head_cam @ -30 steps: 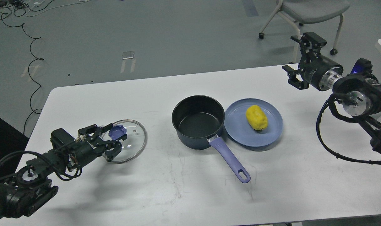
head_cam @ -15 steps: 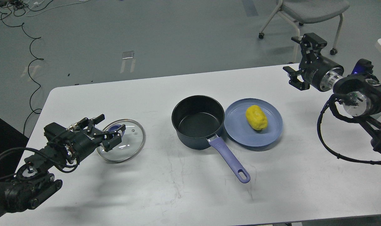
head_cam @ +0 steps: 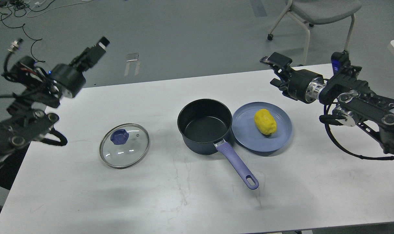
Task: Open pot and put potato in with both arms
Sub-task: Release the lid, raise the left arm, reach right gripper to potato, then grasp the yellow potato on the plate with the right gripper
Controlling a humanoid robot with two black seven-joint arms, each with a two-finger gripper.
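The white table (head_cam: pixel 197 201) spans most of the view; its near edge and right corner are cut off by the frame. A broad bare area lies along the near side, and further bare surface lies left of the lid and behind the pot.

The right arm enters from the right edge, above the table's far right corner. The right gripper (head_cam: pixel 274 70) is seen nearly end-on and dark; its fingers are spread wide open. It holds nothing visible and is well apart from the plate.

The left arm is raised above the table's far left corner. The left gripper (head_cam: pixel 94 53) is blurred; its finger spacing cannot be determined.

The pot (head_cam: pixel 205 126) stands uncovered near the table centre, interior empty, purple handle pointing toward the near right.

The blue plate (head_cam: pixel 279 136) touches the pot's right side.

The glass lid (head_cam: pixel 124 150) lies flat, left of the pot, apart from it.

The potato (head_cam: pixel 265 122) lies on the plate.
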